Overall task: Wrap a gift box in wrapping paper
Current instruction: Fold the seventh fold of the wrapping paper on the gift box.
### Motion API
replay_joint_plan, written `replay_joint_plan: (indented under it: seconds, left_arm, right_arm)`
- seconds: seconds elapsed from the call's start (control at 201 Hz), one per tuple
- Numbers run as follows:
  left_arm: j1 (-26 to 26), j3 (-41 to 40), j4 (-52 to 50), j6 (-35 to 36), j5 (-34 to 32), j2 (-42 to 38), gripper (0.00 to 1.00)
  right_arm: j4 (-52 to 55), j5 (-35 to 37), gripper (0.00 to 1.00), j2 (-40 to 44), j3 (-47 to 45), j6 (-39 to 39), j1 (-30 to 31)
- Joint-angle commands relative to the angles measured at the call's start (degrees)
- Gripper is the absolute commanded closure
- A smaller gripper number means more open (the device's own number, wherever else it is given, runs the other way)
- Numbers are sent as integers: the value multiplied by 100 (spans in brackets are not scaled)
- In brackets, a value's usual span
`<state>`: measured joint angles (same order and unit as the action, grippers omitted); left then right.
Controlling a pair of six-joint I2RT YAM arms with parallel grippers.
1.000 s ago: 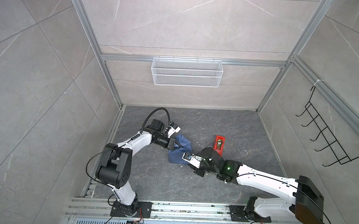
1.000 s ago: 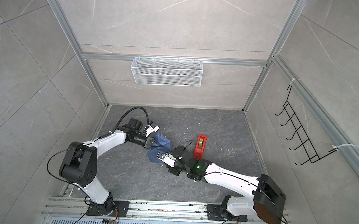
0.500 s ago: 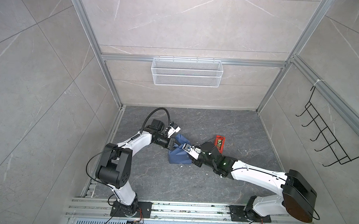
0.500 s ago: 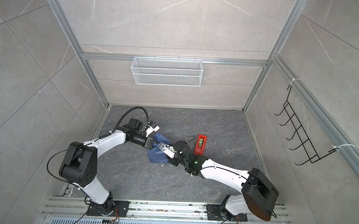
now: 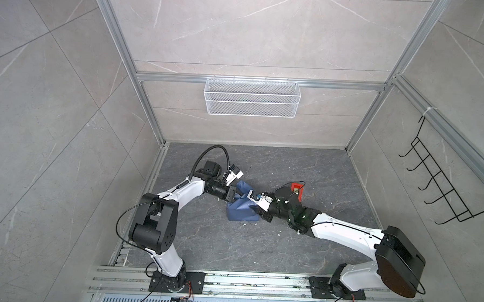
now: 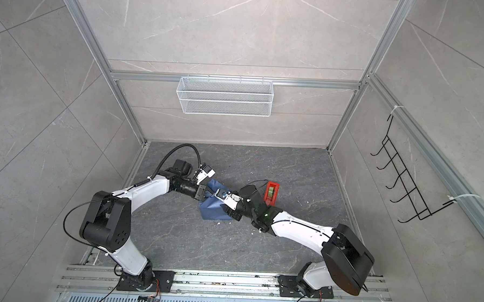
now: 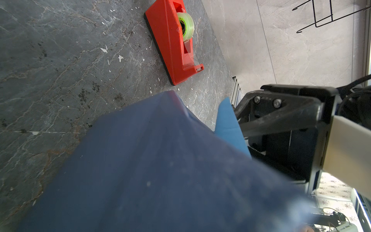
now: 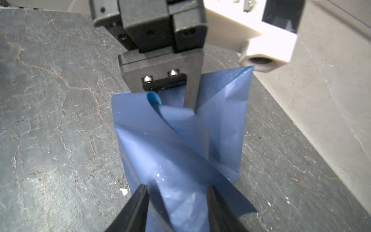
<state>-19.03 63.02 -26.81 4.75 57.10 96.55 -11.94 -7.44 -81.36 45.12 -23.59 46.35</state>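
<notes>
While creased blue wrapping paper [image 8: 180, 144] stands bunched | left gripper [image 8: 163, 91] clamped on it | right gripper [image 8: 176, 200] half-open

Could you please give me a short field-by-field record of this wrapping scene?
paper: blue, creased bundle on the table
left pincer: shut on a paper fold
right pincer: open, straddling the paper's other end
box: not visible
tape dispenser: red, on the table, apart from the paper
</notes>
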Motion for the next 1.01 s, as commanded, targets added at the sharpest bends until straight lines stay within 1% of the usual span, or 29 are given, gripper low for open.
replay_joint_plan:
  seconds: [0.0, 0.11, 0.184, 0.259, 0.363, 0.438, 0.508, 0.573, 0.647, 0.782, 0.901, 1.001]
  left_arm:
    - [-37, -73, -339, 168, -368, -15, 100]
    - [-33, -28, -343, 172, -341, -14, 100]
    - [-35, -117, -225, 148, -325, 18, 100]
    - [-32, -9, -374, 157, -347, 51, 100]
    - [-36, -16, -357, 170, -331, -8, 100]
    - [-31, -129, -230, 166, -328, 24, 100]
    - [-33, -36, -341, 167, -344, 55, 100]
    - [-38, 39, -413, 173, -330, 37, 100]
    - [-31, -68, -293, 182, -324, 27, 100]
    - [-32, -3, -375, 166, -334, 63, 100]
    - [-32, -53, -326, 184, -328, -2, 100]
    - [-31, -95, -282, 153, -338, 45, 100]
  right_arm:
    - [-333, -284, 49, 191, -174, 212, -173]
    - [-396, -596, 48, 158, -214, 289, -268]
    - [-471, -644, 48, 139, -274, 245, -331]
    - [-590, -740, 48, 147, -332, 351, -429]
    - [-634, -1204, 47, 123, -322, 440, -558]
    - [-634, -1375, 47, 32, -310, 388, -659]
    - [-714, -1545, 47, -94, -273, 479, -770]
    - [-750, -1765, 48, -199, -180, 562, -794]
    - [-722, -2075, 48, -333, -74, 527, -807]
    - [-679, -2022, 48, -534, 91, 456, -820]
    - [-787, -2282, 49, -413, 122, 517, -835]
    - [-336, -2434, 49, -332, 334, 217, -837]
